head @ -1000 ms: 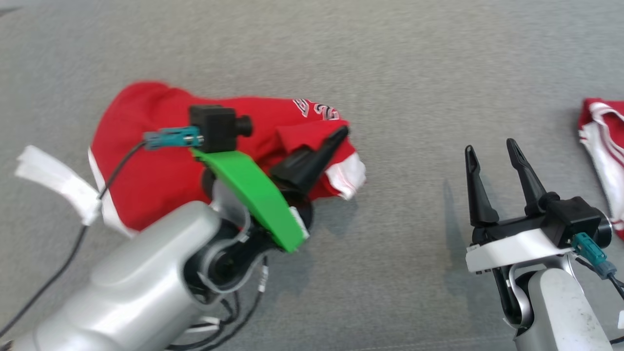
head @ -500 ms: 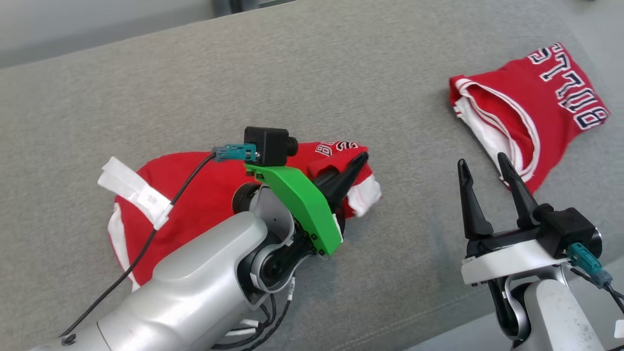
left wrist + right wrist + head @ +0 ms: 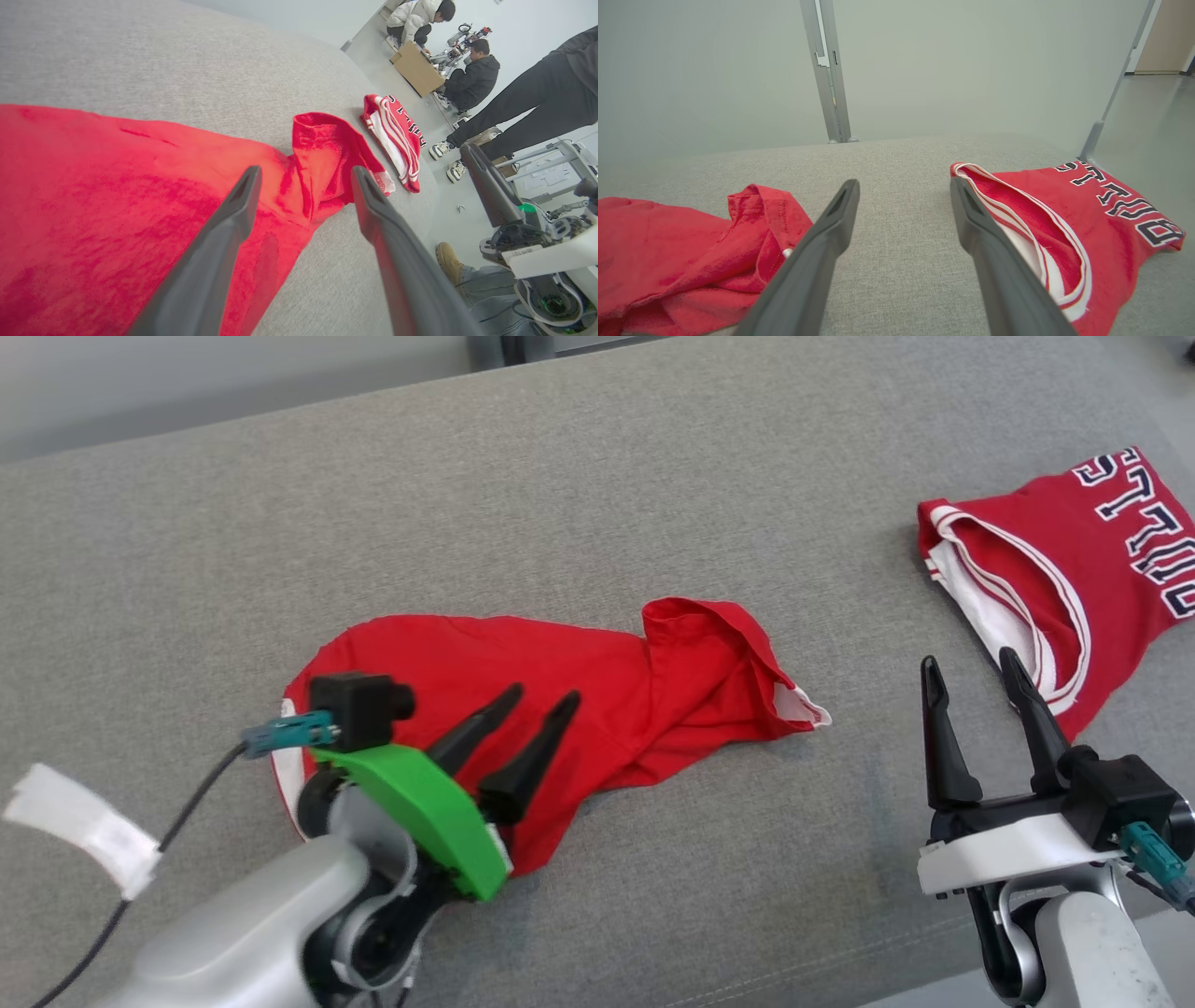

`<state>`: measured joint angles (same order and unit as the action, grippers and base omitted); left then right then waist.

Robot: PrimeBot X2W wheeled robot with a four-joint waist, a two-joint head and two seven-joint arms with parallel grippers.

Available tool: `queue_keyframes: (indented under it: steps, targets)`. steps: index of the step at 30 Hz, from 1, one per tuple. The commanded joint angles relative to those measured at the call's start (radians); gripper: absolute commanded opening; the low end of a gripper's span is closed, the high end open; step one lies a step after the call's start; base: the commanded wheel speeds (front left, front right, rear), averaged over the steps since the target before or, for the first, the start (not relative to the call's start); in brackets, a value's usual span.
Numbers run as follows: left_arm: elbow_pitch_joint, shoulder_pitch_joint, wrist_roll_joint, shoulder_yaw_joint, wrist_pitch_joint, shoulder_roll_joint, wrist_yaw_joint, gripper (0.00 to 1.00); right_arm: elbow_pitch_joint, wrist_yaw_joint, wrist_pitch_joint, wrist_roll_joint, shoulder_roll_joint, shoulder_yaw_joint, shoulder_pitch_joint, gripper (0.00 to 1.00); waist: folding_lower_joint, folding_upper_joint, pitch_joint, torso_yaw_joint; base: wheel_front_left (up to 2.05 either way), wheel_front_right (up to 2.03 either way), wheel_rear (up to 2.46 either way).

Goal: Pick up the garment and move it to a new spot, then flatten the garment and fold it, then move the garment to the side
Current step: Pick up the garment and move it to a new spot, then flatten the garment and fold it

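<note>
The garment is plain red cloth with a white trim, lying loosely spread and rumpled in the middle of the grey padded surface. One end bunches up into a raised fold toward the right. My left gripper hovers over the garment's near left part, open, with nothing between its fingers. In the left wrist view the garment lies under the open left gripper. My right gripper stands open at the lower right over bare surface, holding nothing. From the right wrist, the right gripper has the garment to its left.
A second red jersey with dark lettering lies folded at the right edge of the surface, also seen as the jersey and the jersey. Several people are on the floor beyond the surface's right side.
My left gripper has opened and let go of the garment, and has drawn back toward the near left. The garment now lies spread on the surface. The head camera has also shifted.
</note>
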<state>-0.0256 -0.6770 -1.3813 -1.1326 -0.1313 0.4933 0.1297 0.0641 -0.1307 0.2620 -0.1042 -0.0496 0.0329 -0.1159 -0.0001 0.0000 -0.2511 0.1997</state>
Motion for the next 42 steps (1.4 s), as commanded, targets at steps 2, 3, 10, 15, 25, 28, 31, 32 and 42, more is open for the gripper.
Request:
queue_keyframes:
  steps: [2, 3, 10, 15, 25, 28, 31, 32, 42]
  targets:
    - [0.015, 0.039, -0.029, 0.033, -0.021, 0.067, 0.023, 1.0, 0.0, 0.0, 0.004, 0.011, -0.002, 0.002, 0.017, 1.0, 0.0001, 0.0, 0.021, -0.065, 0.0, 0.0, 0.0]
    - [0.011, 0.049, -0.037, 0.053, -0.031, 0.1, 0.035, 1.0, -0.001, 0.0, 0.004, 0.013, -0.002, 0.002, 0.018, 1.0, 0.0001, 0.0, 0.022, -0.077, 0.0, 0.0, 0.0]
    - [-0.145, 0.043, -0.081, 0.104, -0.011, 0.194, 0.027, 1.0, 0.012, 0.0, 0.004, 0.03, -0.003, -0.036, -0.009, 1.0, 0.0001, 0.0, 0.01, -0.113, 0.0, 0.0, 0.0]
    - [-0.291, -0.01, -0.059, 0.078, 0.05, 0.197, -0.076, 1.0, 0.022, 0.0, 0.004, 0.033, -0.003, -0.051, -0.023, 1.0, 0.0001, 0.0, -0.01, -0.105, 0.0, 0.0, 0.0]
    - [-0.49, -0.055, -0.018, 0.035, 0.107, 0.162, -0.197, 1.0, 0.026, 0.0, 0.004, 0.011, -0.003, -0.048, -0.017, 1.0, 0.0001, 0.0, -0.03, -0.066, 0.0, 0.0, 0.0]
    - [-0.516, -0.057, -0.016, 0.029, 0.105, 0.143, -0.211, 1.0, 0.024, 0.0, 0.004, 0.011, -0.003, -0.044, -0.02, 1.0, 0.0001, 0.0, -0.032, -0.06, 0.0, 0.0, 0.0]
    - [-0.517, -0.06, -0.015, 0.022, 0.109, 0.125, -0.224, 1.0, 0.023, 0.0, 0.004, 0.011, -0.002, -0.039, -0.018, 1.0, 0.0001, 0.0, -0.033, -0.061, 0.0, 0.0, 0.0]
    - [-0.515, -0.063, -0.008, 0.017, 0.11, 0.124, -0.227, 1.0, 0.023, 0.0, 0.004, 0.011, -0.003, -0.037, -0.017, 1.0, 0.0001, 0.0, -0.033, -0.062, 0.0, 0.0, 0.0]
    - [-0.421, -0.115, 0.062, 0.012, 0.081, 0.15, -0.184, 0.0, 0.027, 0.0, 0.004, 0.008, -0.002, -0.027, -0.004, 1.0, 0.0001, 0.0, -0.016, -0.07, 0.0, 0.0, 0.0]
